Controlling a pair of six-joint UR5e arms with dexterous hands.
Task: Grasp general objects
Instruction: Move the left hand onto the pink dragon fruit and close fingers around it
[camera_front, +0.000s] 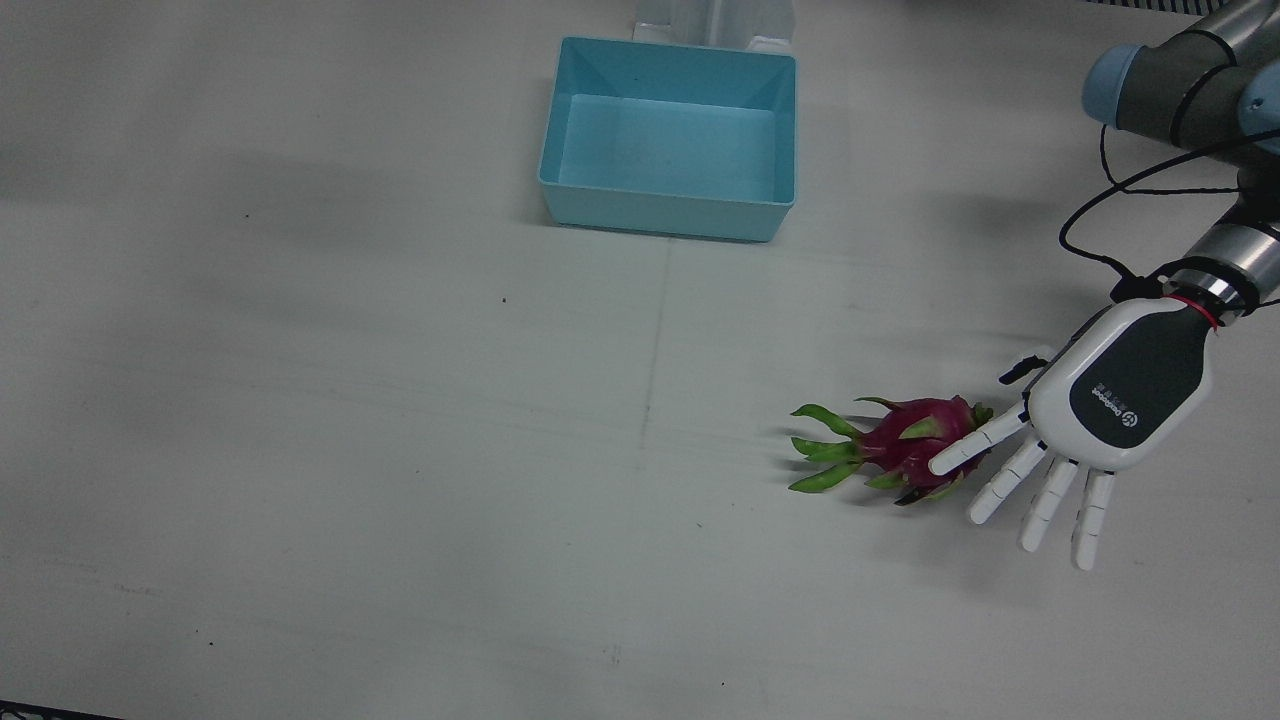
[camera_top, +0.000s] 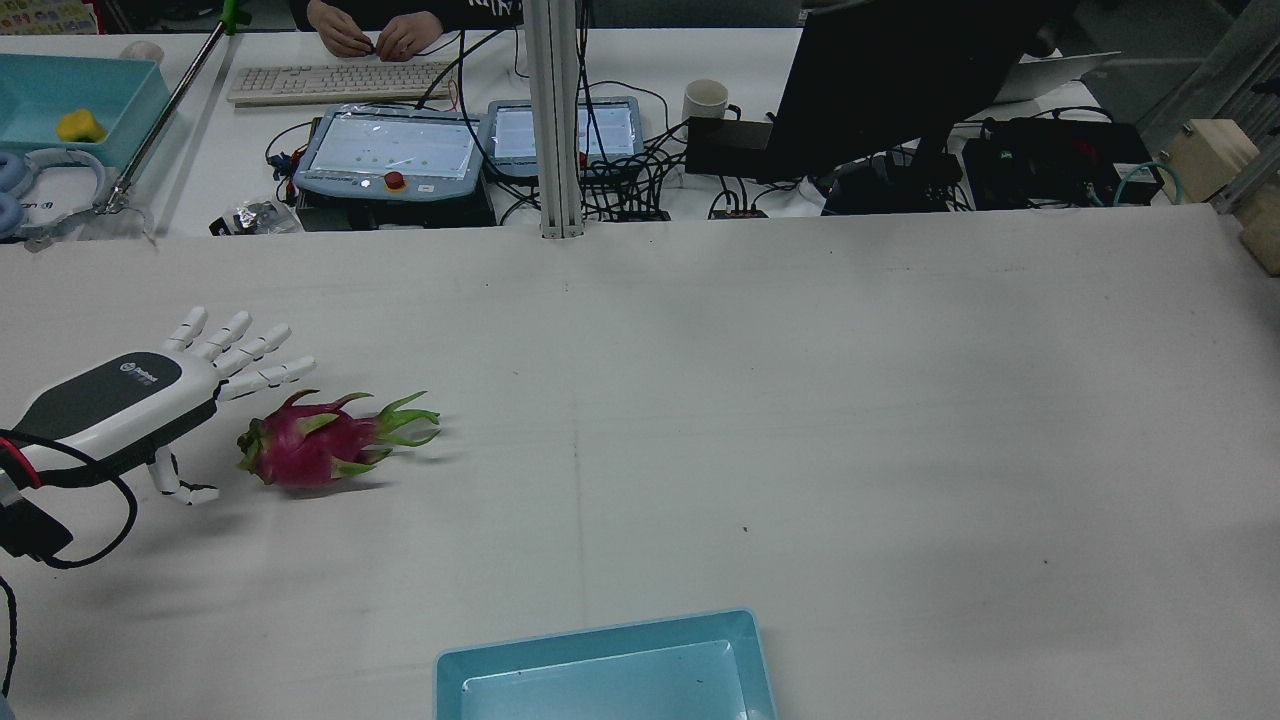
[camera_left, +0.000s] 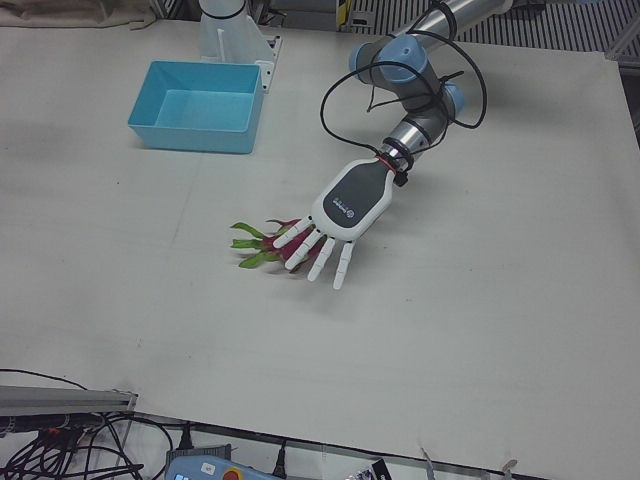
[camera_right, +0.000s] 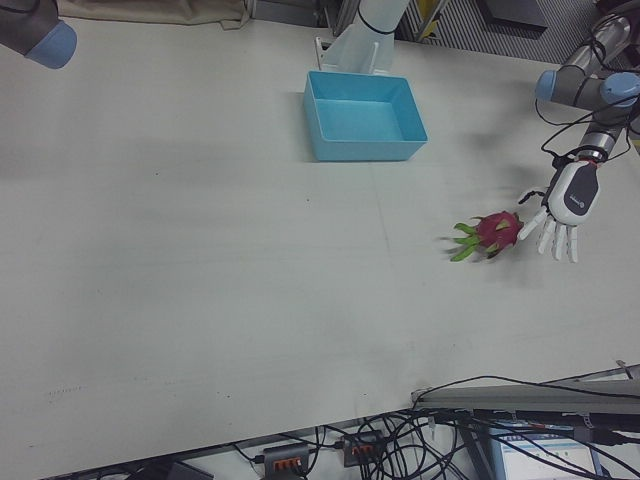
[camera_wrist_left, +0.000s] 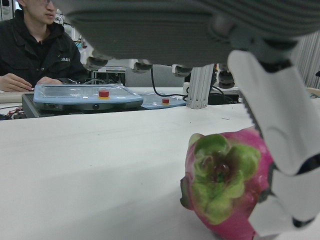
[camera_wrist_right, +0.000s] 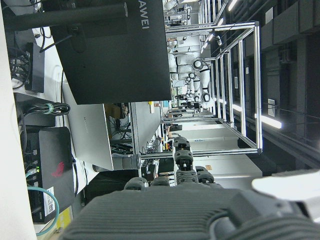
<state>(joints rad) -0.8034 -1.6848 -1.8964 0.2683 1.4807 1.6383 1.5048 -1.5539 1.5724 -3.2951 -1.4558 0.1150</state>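
Note:
A pink dragon fruit (camera_front: 905, 445) with green scales lies on its side on the white table, leaves pointing away from my left hand. My left hand (camera_front: 1110, 400) is open, palm down, fingers spread, just beside and partly over the fruit's stem end. In the rear view the hand (camera_top: 130, 400) is left of the fruit (camera_top: 305, 452), its thumb hanging down near the table. The left hand view shows the fruit (camera_wrist_left: 225, 185) close under the palm, one finger beside it. My right hand (camera_wrist_right: 165, 215) shows only as a dark palm edge in its own view.
An empty light blue bin (camera_front: 668, 210) stands at the robot's side of the table, near the middle. Beyond the far table edge are teach pendants (camera_top: 390, 150), a monitor (camera_top: 900, 70) and a seated person (camera_wrist_left: 35, 45).

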